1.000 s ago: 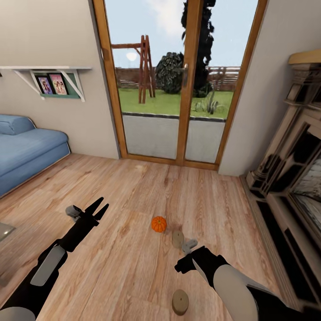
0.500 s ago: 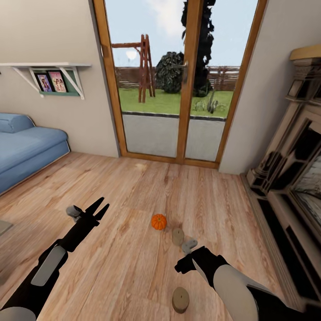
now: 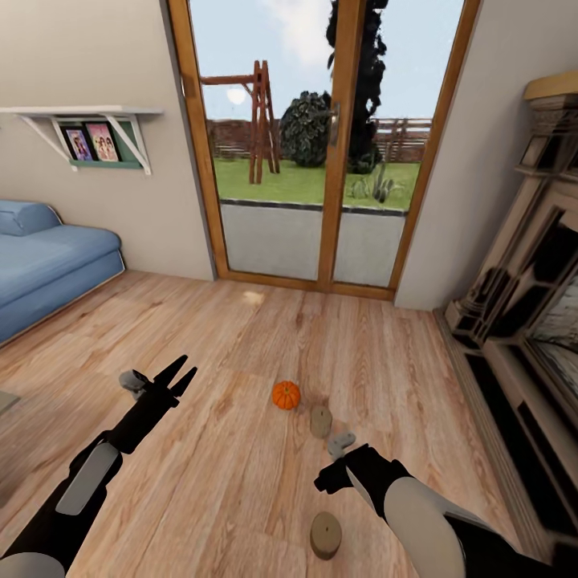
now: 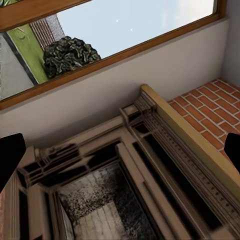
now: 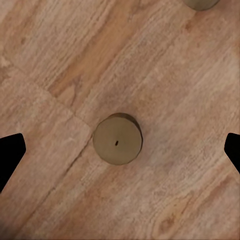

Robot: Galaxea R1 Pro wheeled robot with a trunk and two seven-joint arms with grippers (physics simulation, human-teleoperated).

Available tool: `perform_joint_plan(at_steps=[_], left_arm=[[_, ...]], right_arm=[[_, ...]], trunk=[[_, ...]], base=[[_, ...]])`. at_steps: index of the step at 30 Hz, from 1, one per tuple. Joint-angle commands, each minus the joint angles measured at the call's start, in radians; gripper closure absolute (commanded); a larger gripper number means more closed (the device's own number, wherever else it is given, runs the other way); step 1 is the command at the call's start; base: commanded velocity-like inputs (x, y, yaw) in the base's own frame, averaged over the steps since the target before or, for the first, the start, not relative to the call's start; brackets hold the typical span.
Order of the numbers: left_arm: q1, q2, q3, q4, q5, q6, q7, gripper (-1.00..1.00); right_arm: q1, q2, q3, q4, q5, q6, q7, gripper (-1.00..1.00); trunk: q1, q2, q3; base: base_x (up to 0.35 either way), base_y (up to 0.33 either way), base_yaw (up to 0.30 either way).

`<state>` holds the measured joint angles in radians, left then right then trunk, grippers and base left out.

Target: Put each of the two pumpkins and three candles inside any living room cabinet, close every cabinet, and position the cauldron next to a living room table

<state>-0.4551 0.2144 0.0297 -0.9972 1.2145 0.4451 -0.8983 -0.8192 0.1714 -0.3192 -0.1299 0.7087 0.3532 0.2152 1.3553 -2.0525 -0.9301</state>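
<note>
a pumpkin [image 3: 286, 395] sits on the plank floor [image 3: 241, 449] of the living room, in front of the glass doors [image 3: 321, 152] and between the two arms. just beside it, toward the right arm, stands a tan candle [image 3: 321, 421]; a second candle [image 3: 325, 535] stands nearer the robot, apart from the first. the right gripper [image 3: 341, 443] hangs above the floor between those two candles, pointing down; in the right wrist view one candle [image 5: 117, 139] lies straight below it, between the spread fingertips [image 5: 10, 155], and the edge of another candle [image 5: 200, 4] shows farther off. its jaws are released, grasping nothing. the left gripper [image 3: 178, 376] is held out over bare floor, well apart from the pumpkin, its prongs parted and empty; its wrist view looks at the fireplace [image 4: 125, 190] and red brick [image 4: 205, 105]. a blue sofa [image 3: 48, 265] stands at the left, under a wall shelf [image 3: 88, 120].
</note>
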Motion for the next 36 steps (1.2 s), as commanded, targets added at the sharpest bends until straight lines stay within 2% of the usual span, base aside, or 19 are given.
perform_joint_plan(at_steps=[1,6,7,11,17,36], left_arm=[[0.0,0.0,-0.001,0.0,0.008,0.009,-0.001,-1.0],[0.0,0.0,-0.001,0.0,0.008,0.009,-0.001,-1.0],[0.0,0.0,-0.001,0.0,0.008,0.009,-0.001,-1.0],[0.0,-0.001,-0.001,0.0,0.008,0.009,-0.001,-1.0],[0.0,-0.001,-0.002,0.0,0.008,0.009,-0.001,-1.0],[0.0,-0.004,-0.003,0.0,0.008,0.009,-0.002,-1.0]], right_arm=[[0.0,0.001,-0.007,-0.003,0.011,0.006,0.005,-1.0],[0.0,0.0,-0.007,-0.003,0.011,0.01,-0.013,-1.0],[0.0,0.0,-0.007,-0.002,0.012,0.014,-0.052,-1.0],[0.0,0.003,-0.007,0.005,0.011,0.023,-0.081,-1.0],[0.0,0.003,-0.006,0.032,0.011,0.053,-0.089,-1.0],[0.0,0.003,-0.005,0.039,0.011,0.06,-0.079,-1.0]], trunk=[[0.004,-0.008,-0.004],[0.023,-0.043,-0.02],[0.027,-0.05,-0.023],[0.042,-0.078,-0.035],[0.065,-0.12,-0.054],[0.138,-0.253,-0.114]], base=[[0.0,0.0,0.0],[0.0,0.0,0.0],[0.0,0.0,0.0],[0.0,0.0,0.0],[0.0,0.0,0.0],[0.0,0.0,0.0]])
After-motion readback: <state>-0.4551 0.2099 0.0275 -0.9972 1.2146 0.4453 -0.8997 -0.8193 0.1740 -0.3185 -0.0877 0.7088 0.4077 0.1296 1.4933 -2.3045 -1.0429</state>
